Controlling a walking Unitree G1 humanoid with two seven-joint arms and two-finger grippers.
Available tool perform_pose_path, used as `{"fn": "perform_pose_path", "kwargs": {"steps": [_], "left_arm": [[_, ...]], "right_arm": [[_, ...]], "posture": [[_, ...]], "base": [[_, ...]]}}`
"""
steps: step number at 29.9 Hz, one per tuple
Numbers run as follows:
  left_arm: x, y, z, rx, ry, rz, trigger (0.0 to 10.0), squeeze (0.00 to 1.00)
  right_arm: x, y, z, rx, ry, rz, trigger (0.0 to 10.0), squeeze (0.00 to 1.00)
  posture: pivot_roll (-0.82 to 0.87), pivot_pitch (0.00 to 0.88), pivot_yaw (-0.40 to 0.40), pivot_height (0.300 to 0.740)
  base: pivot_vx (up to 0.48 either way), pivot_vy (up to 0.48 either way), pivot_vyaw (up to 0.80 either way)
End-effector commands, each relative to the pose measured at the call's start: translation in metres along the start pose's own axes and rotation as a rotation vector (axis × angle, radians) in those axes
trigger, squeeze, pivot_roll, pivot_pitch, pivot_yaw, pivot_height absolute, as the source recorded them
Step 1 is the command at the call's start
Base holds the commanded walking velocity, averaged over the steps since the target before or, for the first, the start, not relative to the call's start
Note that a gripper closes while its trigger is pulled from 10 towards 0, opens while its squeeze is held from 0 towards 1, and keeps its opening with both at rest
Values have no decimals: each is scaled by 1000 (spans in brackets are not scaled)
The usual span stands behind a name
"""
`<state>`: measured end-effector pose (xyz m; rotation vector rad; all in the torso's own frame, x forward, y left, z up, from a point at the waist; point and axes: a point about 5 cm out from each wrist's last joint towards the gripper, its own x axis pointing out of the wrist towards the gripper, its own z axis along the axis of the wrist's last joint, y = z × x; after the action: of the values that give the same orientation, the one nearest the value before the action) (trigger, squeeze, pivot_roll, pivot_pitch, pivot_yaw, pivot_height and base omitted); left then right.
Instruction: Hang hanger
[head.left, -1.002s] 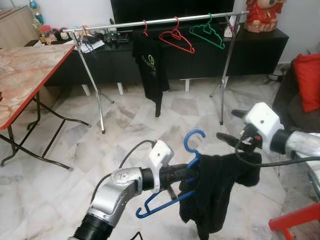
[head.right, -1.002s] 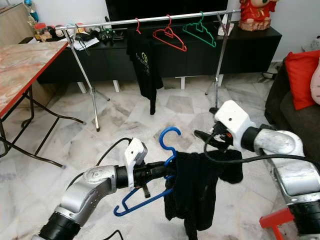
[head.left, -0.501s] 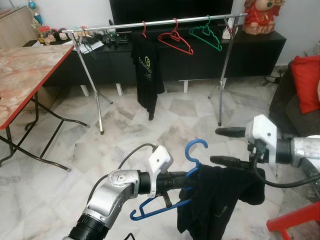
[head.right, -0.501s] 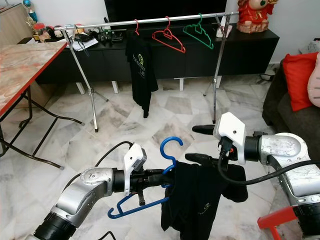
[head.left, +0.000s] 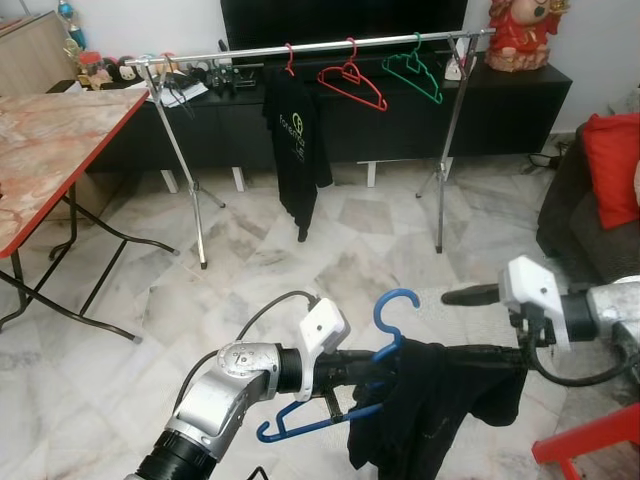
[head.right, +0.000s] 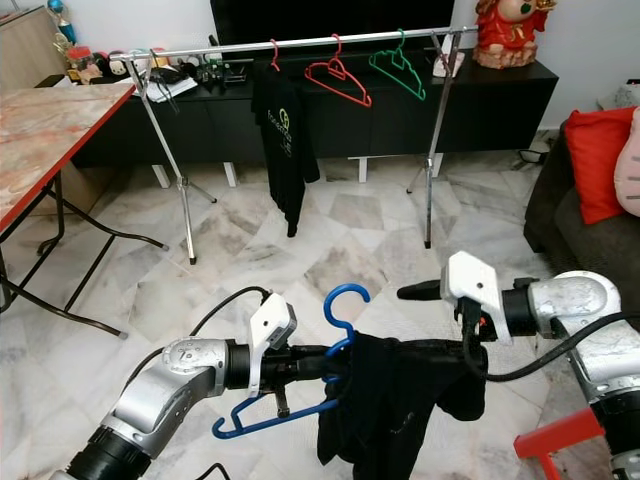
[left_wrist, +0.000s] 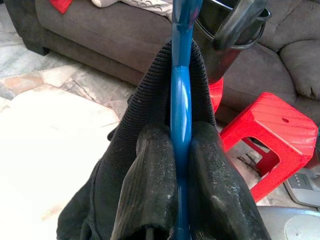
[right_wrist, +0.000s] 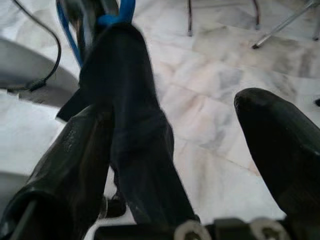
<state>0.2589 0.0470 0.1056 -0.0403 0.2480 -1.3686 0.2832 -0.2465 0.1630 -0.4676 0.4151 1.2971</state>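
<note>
So I'm only partway: my left gripper (head.left: 385, 362) is clamping the blue hanger (head.left: 345, 385) with the black shirt (head.left: 430, 405) draped on it, my right gripper (head.left: 478, 322) is gaping wide beside it, and the far rail (head.left: 300, 47) is waiting.

Four hangers in all: one blue hanger (head.left: 385, 330), one green hanger (head.left: 415, 67), and two red ones, the bare red hanger (head.left: 352, 80) and the red hook (head.left: 289, 58) carrying a shirt. Two black garments: the black T-shirt (head.left: 299, 150) on the rail and the black cloth (head.left: 440, 400) draped on the blue hanger. One clothes rack (head.left: 190, 150), one table (head.left: 50, 140), one red stool (left_wrist: 270, 135), one red cushion (head.left: 615, 165), one figurine (head.left: 520, 30).
</note>
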Motion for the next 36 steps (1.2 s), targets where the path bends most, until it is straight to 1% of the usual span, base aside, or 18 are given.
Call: {"fn": "perform_pose_path", "kwargs": {"steps": [1, 7, 11, 16, 19, 28, 36], "left_arm": [[0, -1, 10, 56, -15, -21, 10000, 0], [1, -2, 9, 66, -7, -30, 10000, 0], [2, -2, 9, 72, -2, -38, 10000, 0], [3, -2, 10, 78, 0, -44, 10000, 0], [4, -3, 10, 85, 3, -58, 10000, 0], [6, -2, 14, 103, 4, -72, 10000, 0], [8, -3, 15, 109, -2, -74, 10000, 0]], "right_arm": [[6, 0, 2, -36, 12, 45, 10000, 0], [15, 3, 1, -54, 27, 95, 10000, 0], [21, 5, -6, -55, 58, 138, 10000, 0], [25, 4, -13, -47, 93, 129, 10000, 0], [29, 5, -15, -43, 90, 136, 10000, 0], [35, 5, -17, -41, 100, 156, 10000, 0], [35, 5, -20, -37, 118, 164, 10000, 0]], "posture": [[-107, 0, 31, 740], [-96, 0, 30, 740], [-92, 0, 31, 740], [-93, 0, 35, 740], [-93, 0, 38, 740], [-92, 0, 41, 740], [-93, 0, 38, 740]], "base": [[0, 0, 0], [0, 0, 0], [0, 0, 0], [0, 0, 0], [0, 0, 0], [0, 0, 0], [0, 0, 0]]}}
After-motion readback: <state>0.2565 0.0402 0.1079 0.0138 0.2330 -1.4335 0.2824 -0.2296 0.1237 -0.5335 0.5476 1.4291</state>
